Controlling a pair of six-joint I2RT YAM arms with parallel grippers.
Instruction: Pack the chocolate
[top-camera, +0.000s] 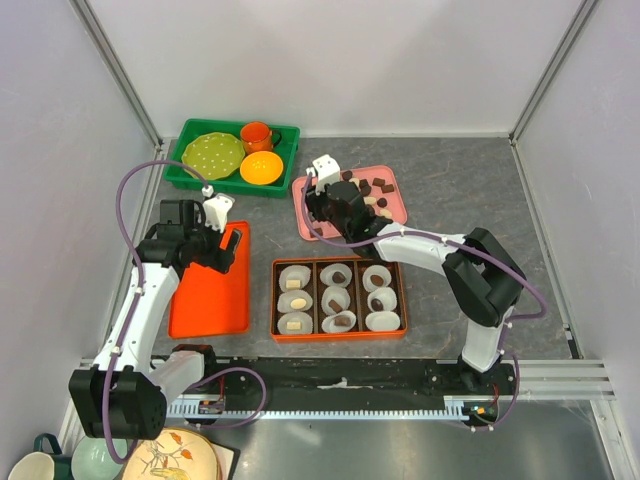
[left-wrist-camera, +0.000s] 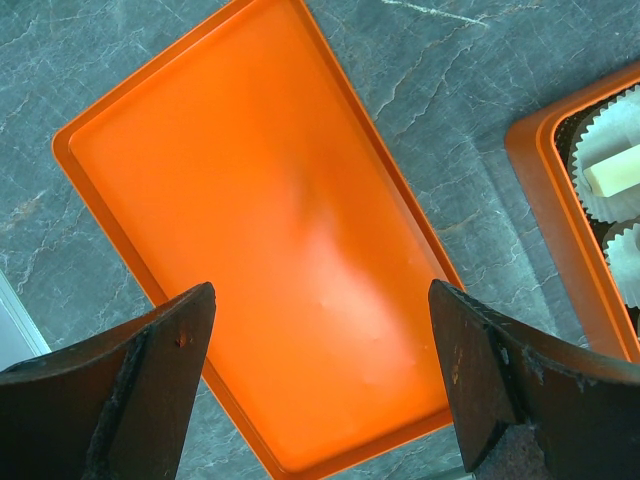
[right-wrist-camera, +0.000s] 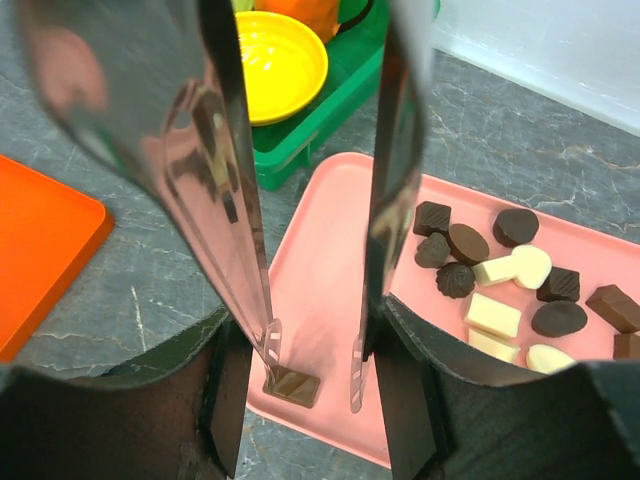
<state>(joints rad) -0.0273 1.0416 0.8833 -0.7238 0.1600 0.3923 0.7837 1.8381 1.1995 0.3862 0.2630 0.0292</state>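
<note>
Nearest me, the orange box (top-camera: 339, 336) holds chocolate (top-camera: 338, 274) in some of its paper cups (top-camera: 296, 275). My left gripper (left-wrist-camera: 320, 295) hangs over the flat orange tray (left-wrist-camera: 250, 200), jaws wide, nothing between them. My right gripper (right-wrist-camera: 312, 362) stands parted above the pink tray (right-wrist-camera: 330, 230). One brown piece (right-wrist-camera: 292, 386) lies at its left tip, not pinched. The loose pieces (right-wrist-camera: 515, 268) lie farther along that tray.

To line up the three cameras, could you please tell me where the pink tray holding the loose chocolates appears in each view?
Top external: pink tray right of centre, behind the orange compartment box.
Left wrist: not in it.
Right wrist: centre and right, chocolates on its right half.
Shared landmark: flat orange tray, left in top external, filling left wrist, at right wrist's left edge.
</note>
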